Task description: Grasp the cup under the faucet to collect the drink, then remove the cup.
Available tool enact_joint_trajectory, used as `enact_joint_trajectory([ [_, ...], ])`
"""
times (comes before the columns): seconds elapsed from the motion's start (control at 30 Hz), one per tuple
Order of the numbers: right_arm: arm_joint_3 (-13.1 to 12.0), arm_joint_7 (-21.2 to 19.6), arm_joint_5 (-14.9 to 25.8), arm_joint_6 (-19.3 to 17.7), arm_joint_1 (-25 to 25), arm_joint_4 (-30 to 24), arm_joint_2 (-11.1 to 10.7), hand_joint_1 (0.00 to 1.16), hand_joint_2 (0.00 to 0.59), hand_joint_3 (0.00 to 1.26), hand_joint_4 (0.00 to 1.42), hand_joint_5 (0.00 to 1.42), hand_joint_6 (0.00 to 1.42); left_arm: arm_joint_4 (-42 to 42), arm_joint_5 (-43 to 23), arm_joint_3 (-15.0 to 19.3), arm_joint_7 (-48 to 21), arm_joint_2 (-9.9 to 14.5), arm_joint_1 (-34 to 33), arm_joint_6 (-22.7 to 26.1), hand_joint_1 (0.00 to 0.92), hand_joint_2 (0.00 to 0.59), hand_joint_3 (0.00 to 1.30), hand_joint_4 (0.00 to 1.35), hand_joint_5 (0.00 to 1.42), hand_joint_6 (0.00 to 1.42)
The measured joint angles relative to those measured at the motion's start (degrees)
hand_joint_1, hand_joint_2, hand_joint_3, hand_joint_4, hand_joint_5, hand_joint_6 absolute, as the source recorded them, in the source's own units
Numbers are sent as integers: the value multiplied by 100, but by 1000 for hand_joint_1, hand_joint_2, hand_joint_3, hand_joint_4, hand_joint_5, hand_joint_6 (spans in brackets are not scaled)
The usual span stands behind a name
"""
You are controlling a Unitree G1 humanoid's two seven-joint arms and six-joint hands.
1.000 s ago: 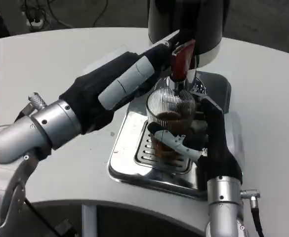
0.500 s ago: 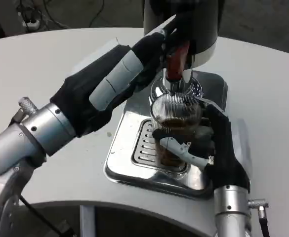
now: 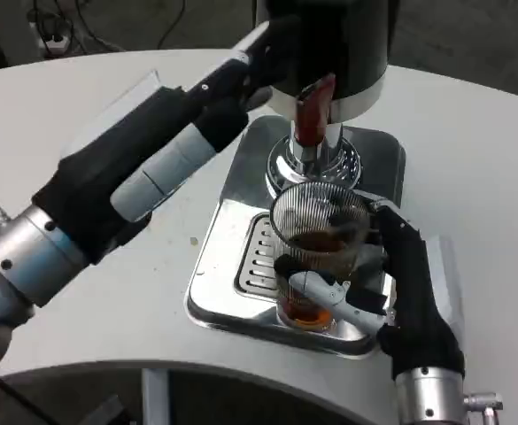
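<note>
1. The left hand (image 3: 166, 142) is raised near the dark dispenser (image 3: 329, 44). Its fingertips (image 3: 259, 49) are drawing back from the dispenser body, just left of the red tap lever (image 3: 310, 111). Those fingers do not seem to hold anything, though whether they press anything I cannot tell; they look stretched out, not clenched.

2. Risk on this side: if the left hand slides toward the lever and nudges it while the cup (image 3: 316, 257) is being taken away, drink would pour straight onto the metal drip tray (image 3: 223, 274).

3. The cup is a clear ribbed glass with brown drink in its lower part. It is held above the tray, already drawn out in front of the chrome spout (image 3: 307, 159), toward the robot.

4. The right hand (image 3: 400, 283) grasps the cup. Its dark fingers wrap the cup's right side and a pale finger (image 3: 334, 297) crosses the front low down, so the cup sits inside the curl of the fingers with its rim above them.

5. Risks on this side, as I judge them: the hold is low on a tall glass, so a quick pull could tip it and slosh the drink. The ribbed wall may also slip in the fingers. Lifting straight up could knock the rim against the spout, so the cup probably needs to come farther out toward the robot first.
</note>
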Motion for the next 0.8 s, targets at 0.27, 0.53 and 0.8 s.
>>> enact_joint_trajectory([
  [0.27,153,193,-32,31,491,-619,41,834,174,752,808,1025,975,-496,30,458,58,231,573,-513,0,78,0,0,0,0],
  [0.53,235,492,-73,35,1148,-1413,-47,834,174,752,808,1026,975,-748,-20,883,-111,611,1109,-953,0,81,0,0,0,0],
  [0.8,231,1226,54,33,1969,-2463,-445,834,174,753,808,1026,975,-930,-30,1140,-487,965,1737,-1559,0,87,0,0,0,0],
])
